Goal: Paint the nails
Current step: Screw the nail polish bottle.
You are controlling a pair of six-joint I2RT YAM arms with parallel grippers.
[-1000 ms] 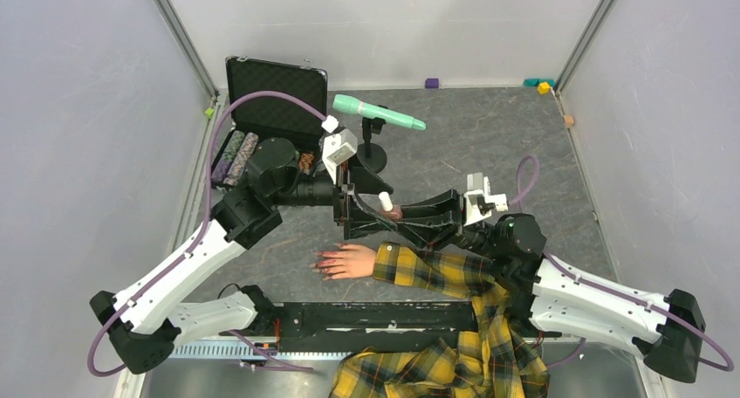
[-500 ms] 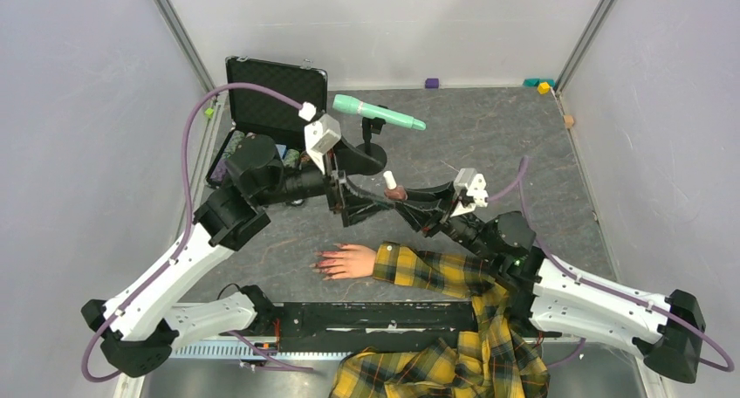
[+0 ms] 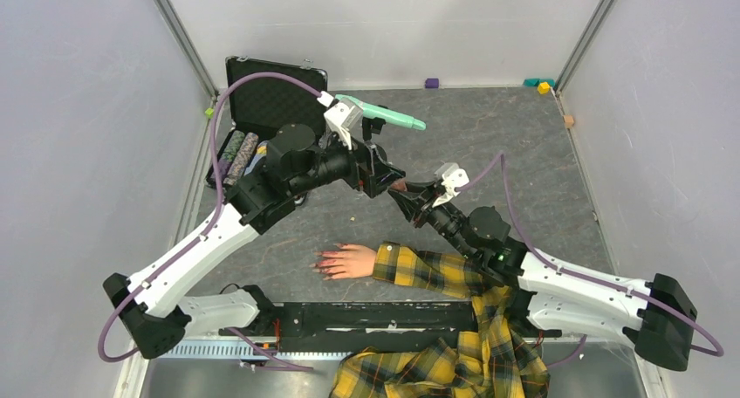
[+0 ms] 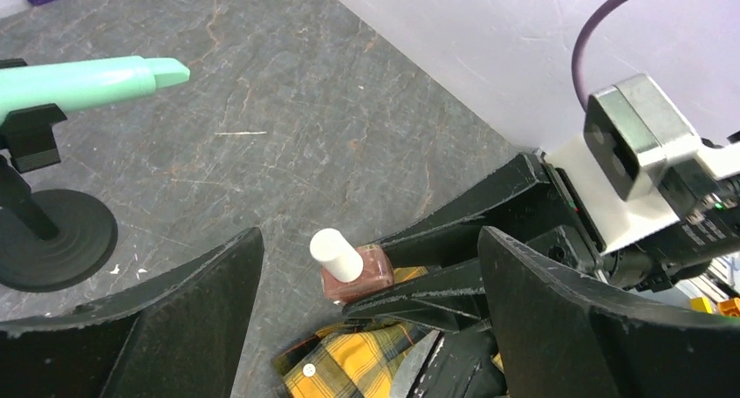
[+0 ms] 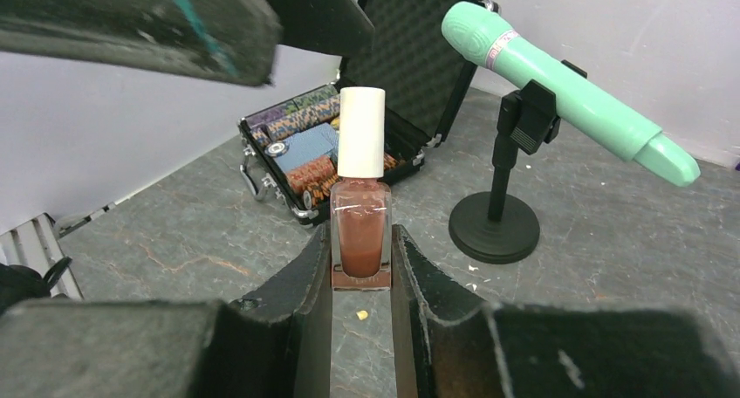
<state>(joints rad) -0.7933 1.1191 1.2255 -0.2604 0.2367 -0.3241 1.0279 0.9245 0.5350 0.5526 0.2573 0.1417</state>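
A small bottle of brownish polish (image 5: 360,223) with a white cap (image 5: 361,132) stands upright above the table, with my right gripper (image 5: 361,241) shut on its glass body. My left gripper (image 4: 371,241) is open, one finger on each side of the cap (image 4: 336,255) and touching nothing. In the top view the two grippers meet at the bottle (image 3: 397,186), behind the mannequin hand (image 3: 351,260). That hand lies flat on the table in a yellow plaid sleeve (image 3: 432,271), its red-pink nails (image 3: 321,263) pointing left.
A mint-green microphone on a black stand (image 3: 380,113) stands just behind the grippers. An open black case (image 3: 272,97) with poker chips (image 5: 305,149) lies at the back left. Small coloured blocks (image 3: 543,86) sit by the back wall. A crumb (image 5: 361,314) lies under the bottle.
My right gripper has carried the bottle back and down, away from the hand. My left arm moved back, bringing its open fingers around the cap.
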